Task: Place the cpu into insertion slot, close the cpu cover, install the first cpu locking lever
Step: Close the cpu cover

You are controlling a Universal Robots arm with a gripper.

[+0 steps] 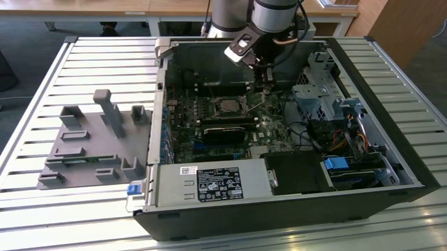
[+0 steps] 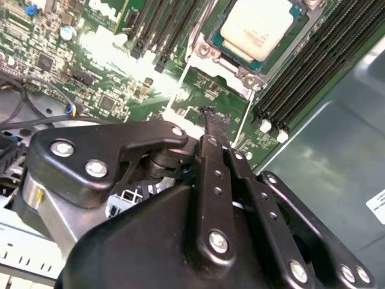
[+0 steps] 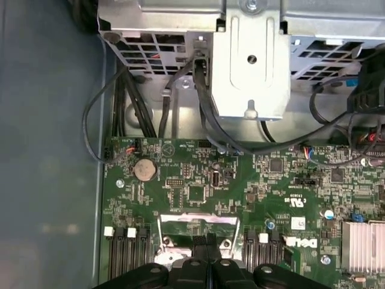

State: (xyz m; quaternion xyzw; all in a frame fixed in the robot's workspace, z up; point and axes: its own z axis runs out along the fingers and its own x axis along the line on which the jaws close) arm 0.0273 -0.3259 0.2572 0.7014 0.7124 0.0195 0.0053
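- Silver-topped cpu (image 2: pixel 258 27) — seated flat in the insertion slot (image 1: pixel 215 107), with its green rim showing round the edge. Placement looks done.
- Silvery cpu cover (image 2: pixel 224 60) — the frame lies round the chip and appears to be down over it. Whether it is fully latched cannot be told.
- Black tool (image 2: pixel 207 117) — fingers drawn together to one narrow point, nothing seen between them. The tip hangs just beside the socket's edge, low over the motherboard (image 3: pixel 198 180). By my reading, a closed point suits nudging a thin part rather than gripping one.
- Bright thin rod (image 1: pixel 260 106) — slants up beside the socket on the exterior view's right, just below the tool tip there. Probably a locking lever, not pressed home.
- Black memory slots (image 2: pixel 301 66) — long and narrow, flanking the socket.
- Dark computer case (image 1: pixel 412 172) — laid open on the slatted table (image 1: pixel 104 57), so the arm can enter from above.
- Grey parts holder (image 1: pixel 91 141) — on the table to the exterior view's left of the case, well apart from the tool.
- Hidden: the tool's own body covers its tip region in both wrist views, so contact is unclear. The chip is partly cut off in the second wrist view.
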